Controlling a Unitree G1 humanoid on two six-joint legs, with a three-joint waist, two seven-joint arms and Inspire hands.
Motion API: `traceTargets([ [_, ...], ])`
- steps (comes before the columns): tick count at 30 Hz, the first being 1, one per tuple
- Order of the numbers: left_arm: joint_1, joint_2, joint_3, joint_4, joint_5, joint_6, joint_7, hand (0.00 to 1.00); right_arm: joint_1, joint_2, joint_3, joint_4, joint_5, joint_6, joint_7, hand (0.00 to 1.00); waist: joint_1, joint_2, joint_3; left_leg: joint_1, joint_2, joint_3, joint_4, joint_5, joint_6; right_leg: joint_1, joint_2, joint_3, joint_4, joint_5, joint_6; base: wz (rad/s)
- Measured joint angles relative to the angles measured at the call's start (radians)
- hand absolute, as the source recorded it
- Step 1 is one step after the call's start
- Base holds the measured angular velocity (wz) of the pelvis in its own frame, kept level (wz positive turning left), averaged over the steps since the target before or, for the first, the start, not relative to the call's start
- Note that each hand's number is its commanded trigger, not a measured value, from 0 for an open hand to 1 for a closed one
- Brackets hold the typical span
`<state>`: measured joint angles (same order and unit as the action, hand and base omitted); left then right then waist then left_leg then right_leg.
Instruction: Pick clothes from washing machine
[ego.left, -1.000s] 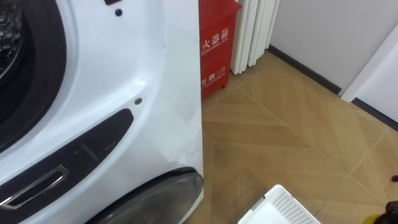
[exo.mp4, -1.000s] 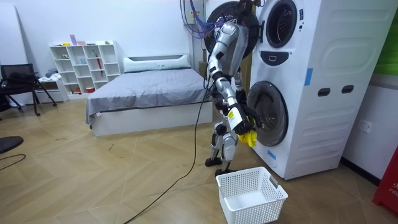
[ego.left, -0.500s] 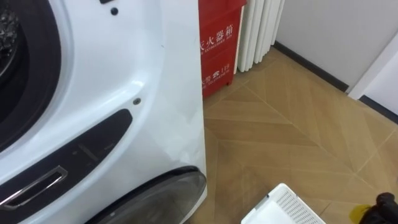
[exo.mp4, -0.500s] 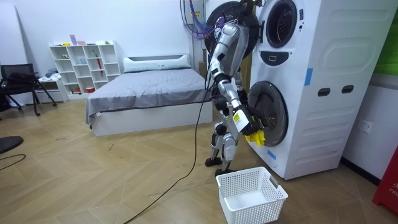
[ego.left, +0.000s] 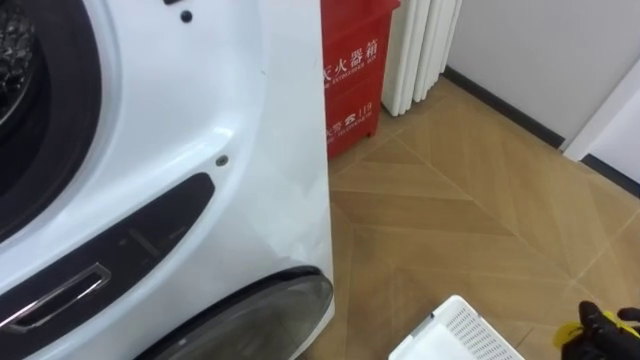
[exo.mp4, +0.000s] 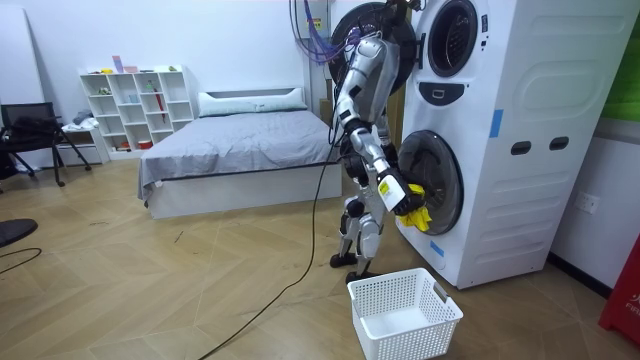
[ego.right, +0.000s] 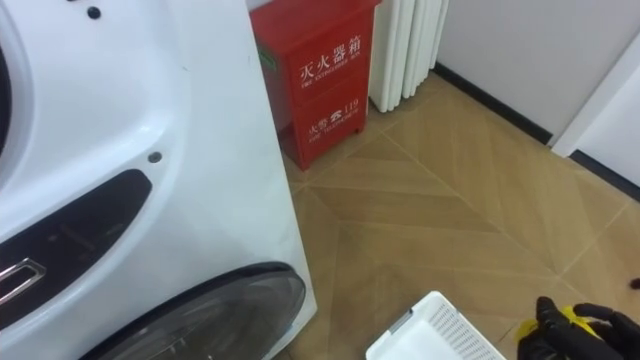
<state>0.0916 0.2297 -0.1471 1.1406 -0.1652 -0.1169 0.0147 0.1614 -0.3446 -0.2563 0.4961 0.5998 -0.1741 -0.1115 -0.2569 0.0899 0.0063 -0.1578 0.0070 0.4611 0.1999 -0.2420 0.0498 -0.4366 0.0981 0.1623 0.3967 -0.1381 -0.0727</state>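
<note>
Yellow cloth (ego.right: 570, 320): outside washing machine (exo.mp4: 500, 150), just in front of its lower door. Right hand (ego.right: 612, 322): fingers curled tight on cloth. White basket (exo.mp4: 395, 342): on floor near machine's base, below cloth. Robot stands at machine front.

Wood floor (exo.mp4: 200, 290) carries white basket (exo.mp4: 405, 313), washing machine (exo.mp4: 500, 140)
</note>
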Motion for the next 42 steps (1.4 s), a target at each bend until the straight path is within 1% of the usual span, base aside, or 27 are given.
traceTargets([
  [3, 0.0, 0.0, 0.004, 0.006, 0.0, 0.0, 0.0, 0.0, 0.03, 0.0, 0.0, -0.041, -0.005, 0.0, 0.005, 0.0, 0.0, -0.004, 0.0015, 0.004, 0.0, 0.0, 0.0, 0.0, 0.0, 0.004, 0.0, 0.001, 0.0, 0.0, 0.0, 0.0],
  [7, -0.001, 0.0, 0.005, 0.016, -0.001, -0.002, 0.003, 0.0, 0.066, 0.0, 0.0, -0.041, 0.001, 0.0, 0.016, 0.0, -0.001, -0.019, 0.0035, 0.014, 0.0, -0.002, 0.0, 0.0, 0.0, 0.016, 0.0, 0.0, 0.0, -0.004, 0.0, 0.02],
  [8, -0.001, 0.0, 0.005, 0.016, -0.001, -0.002, 0.005, 0.0, 0.077, 0.0, 0.0, -0.041, 0.002, 0.0, 0.013, 0.0, -0.001, -0.023, 0.0055, 0.014, 0.0, -0.003, 0.0, 0.0, 0.0, 0.016, -0.001, -0.001, -0.001, -0.004, 0.0, 0.0],
  [11, -0.001, 0.0, 0.005, 0.017, 0.0, -0.001, 0.01, 0.0, 0.1, 0.0, 0.0, -0.041, 0.004, 0.0, -0.003, 0.0, -0.001, -0.028, 0.0054, 0.017, -0.001, -0.009, 0.0, 0.0, 0.0, 0.02, -0.002, -0.003, -0.002, -0.004, 0.0, 0.0],
  [15, -0.003, 0.001, 0.005, 0.014, 0.0, -0.003, 0.048, 0.0, 0.113, 0.0, 0.001, -0.042, 0.009, 0.0, -0.022, 0.0, -0.001, -0.037, 0.0054, 0.029, -0.001, -0.01, -0.002, 0.0, 0.0, 0.031, -0.001, -0.003, -0.002, -0.004, 0.0, 0.0],
  [16, -0.005, 0.001, 0.005, 0.015, 0.0, -0.004, 0.052, 0.0, 0.113, 0.0, 0.002, -0.043, 0.014, 0.0, -0.028, 0.0, -0.001, -0.042, 0.0039, 0.032, -0.001, -0.01, -0.001, 0.0, 0.0, 0.036, -0.001, -0.002, -0.003, -0.004, 0.0, 0.0],
  [17, -0.005, 0.001, 0.005, 0.018, 0.0, -0.009, 0.055, 0.0, 0.111, 0.0, 0.002, -0.045, 0.02, 0.0, -0.029, 0.0, -0.002, -0.051, 0.0037, 0.035, -0.001, -0.009, -0.002, 0.0, 0.0, 0.038, -0.001, -0.002, -0.003, -0.004, 0.0, 0.0],
  [18, -0.005, 0.002, 0.005, 0.018, 0.0, -0.013, 0.056, 0.0, 0.11, 0.0, 0.002, -0.045, 0.02, 0.0, -0.029, 0.0, -0.002, -0.052, 0.0018, 0.036, -0.001, -0.009, -0.002, 0.0, 0.0, 0.039, -0.001, -0.002, -0.002, -0.004, 0.0, 0.0],
  [20, -0.004, 0.003, 0.006, 0.018, -0.001, -0.016, 0.057, 0.0, 0.103, 0.0, 0.001, -0.046, 0.022, 0.0, -0.028, 0.0, -0.003, -0.071, 0.0021, 0.042, 0.0, -0.006, -0.001, 0.0, 0.0, 0.046, 0.0, -0.002, -0.006, -0.003, 0.001, 0.0],
  [21, -0.003, 0.003, 0.006, 0.019, -0.001, -0.016, 0.056, 0.0, 0.102, 0.0, 0.0, -0.046, 0.022, 0.0, -0.028, 0.0, -0.004, -0.074, 0.0024, 0.044, 0.002, -0.006, -0.001, 0.0, 0.0, 0.051, 0.0, -0.002, -0.011, -0.002, 0.001, 0.0],
  [22, 0.0, 0.003, 0.006, 0.019, -0.001, -0.015, 0.055, 0.0, 0.102, 0.0, 0.0, -0.046, 0.024, 0.0, -0.028, 0.0, -0.003, -0.078, 0.0, 0.047, 0.005, -0.006, -0.001, 0.0, 0.0, 0.059, 0.002, -0.002, -0.023, 0.002, 0.001, 0.0],
  [25, 0.002, 0.003, 0.006, 0.019, 0.0, -0.015, 0.039, 0.0, 0.105, 0.0, -0.003, -0.051, 0.03, 0.001, -0.002, 0.0, -0.004, -0.079, -0.0038, 0.052, 0.011, -0.009, -0.004, 0.0, 0.0, 0.079, 0.005, -0.007, -0.057, 0.02, 0.002, 0.0],
  [27, 0.002, 0.002, 0.006, 0.019, 0.0, -0.014, 0.027, 0.0, 0.109, 0.0, -0.003, -0.051, 0.029, 0.001, 0.028, 0.0, -0.003, -0.078, -0.004, 0.058, 0.011, -0.009, -0.007, 0.0, 0.0, 0.085, 0.005, -0.008, -0.06, 0.02, 0.003, 0.0],
  [28, 0.002, 0.003, 0.007, 0.019, 0.0, -0.013, 0.015, 0.0, 0.114, 0.0, -0.003, -0.052, 0.027, 0.001, 0.049, 0.12, -0.001, -0.076, -0.0051, 0.062, 0.011, -0.009, -0.009, 0.0, 0.0, 0.091, 0.005, -0.008, -0.064, 0.02, 0.003, 0.0],
  [29, 0.002, 0.002, 0.007, 0.019, 0.0, -0.013, 0.007, 0.0, 0.119, 0.001, -0.003, -0.058, 0.025, 0.002, 0.069, 0.51, 0.0, -0.073, -0.0073, 0.064, 0.011, -0.01, -0.011, 0.0, 0.0, 0.094, 0.005, -0.008, -0.068, 0.021, 0.003, 0.0],
  [30, 0.002, 0.002, 0.008, 0.019, 0.0, -0.013, 0.001, 0.0, 0.122, 0.002, -0.003, -0.064, 0.022, 0.002, 0.079, 0.67, 0.0, -0.071, -0.0081, 0.065, 0.011, -0.011, -0.011, 0.0, 0.0, 0.096, 0.005, -0.009, -0.068, 0.021, 0.003, 0.0],
  [31, 0.001, 0.002, 0.008, 0.018, 0.001, -0.013, -0.006, 0.0, 0.128, 0.006, -0.003, -0.08, 0.02, 0.002, 0.094, 0.8, 0.004, -0.068, -0.0085, 0.066, 0.011, -0.014, -0.011, 0.0, 0.0, 0.098, 0.005, -0.01, -0.069, 0.021, 0.003, 0.0],
  [32, 0.001, 0.002, 0.008, 0.018, 0.001, -0.013, -0.008, 0.0, 0.132, 0.006, -0.001, -0.089, 0.018, 0.002, 0.115, 0.92, 0.007, -0.066, -0.0098, 0.069, 0.01, -0.025, -0.012, 0.0, 0.0, 0.1, 0.005, -0.008, -0.068, 0.021, 0.003, 0.0],
  [33, 0.0, 0.002, 0.008, 0.018, 0.001, -0.013, -0.008, 0.0, 0.133, 0.006, -0.001, -0.089, 0.018, 0.002, 0.126, 0.98, 0.008, -0.066, -0.0098, 0.071, 0.009, -0.028, -0.012, 0.0, 0.0, 0.102, 0.006, -0.007, -0.068, 0.021, 0.003, -0.04],
  [35, 0.0, 0.004, 0.008, 0.018, 0.0, -0.013, -0.008, 0.0, 0.129, 0.007, 0.0, -0.089, 0.018, 0.008, 0.167, 0.97, 0.016, -0.065, -0.0093, 0.076, 0.009, -0.034, -0.012, 0.0, 0.0, 0.107, 0.006, -0.003, -0.067, 0.021, 0.003, -0.04],
  [37, 0.002, 0.008, 0.008, 0.018, 0.0, -0.013, -0.008, 0.0, 0.123, 0.007, 0.0, -0.089, 0.018, 0.023, 0.196, 0.93, 0.016, -0.065, -0.0089, 0.076, 0.009, -0.037, -0.013, 0.0, 0.0, 0.107, 0.006, -0.003, -0.066, 0.021, 0.003, 0.02],
  [39, 0.003, 0.01, 0.008, 0.019, 0.0, -0.013, -0.007, 0.0, 0.123, 0.008, 0.0, -0.089, 0.018, 0.024, 0.22, 0.92, 0.016, -0.067, -0.0079, 0.076, 0.008, -0.039, -0.013, 0.0, 0.0, 0.107, 0.006, -0.003, -0.066, 0.021, 0.003, 0.0],
  [40, 0.004, 0.012, 0.008, 0.022, 0.0, -0.013, -0.007, 0.0, 0.122, 0.008, 0.0, -0.089, 0.018, 0.024, 0.233, 0.89, 0.017, -0.067, -0.007, 0.076, 0.008, -0.04, -0.014, 0.0, 0.0, 0.108, 0.006, -0.004, -0.067, 0.021, 0.003, 0.0],
  [41, 0.004, 0.012, 0.008, 0.027, 0.0, -0.013, -0.008, 0.0, 0.122, 0.008, 0.0, -0.089, 0.018, 0.025, 0.24, 0.82, 0.016, -0.066, -0.0066, 0.076, 0.008, -0.04, -0.014, 0.0, 0.0, 0.109, 0.006, -0.004, -0.067, 0.021, 0.003, 0.0],
  [42, 0.004, 0.012, 0.008, 0.029, 0.0, -0.013, -0.008, 0.0, 0.123, 0.008, 0.0, -0.089, 0.018, 0.025, 0.244, 0.82, 0.016, -0.066, -0.0063, 0.076, 0.008, -0.04, -0.014, 0.0, 0.0, 0.109, 0.006, -0.004, -0.067, 0.021, 0.004, 0.0],
])
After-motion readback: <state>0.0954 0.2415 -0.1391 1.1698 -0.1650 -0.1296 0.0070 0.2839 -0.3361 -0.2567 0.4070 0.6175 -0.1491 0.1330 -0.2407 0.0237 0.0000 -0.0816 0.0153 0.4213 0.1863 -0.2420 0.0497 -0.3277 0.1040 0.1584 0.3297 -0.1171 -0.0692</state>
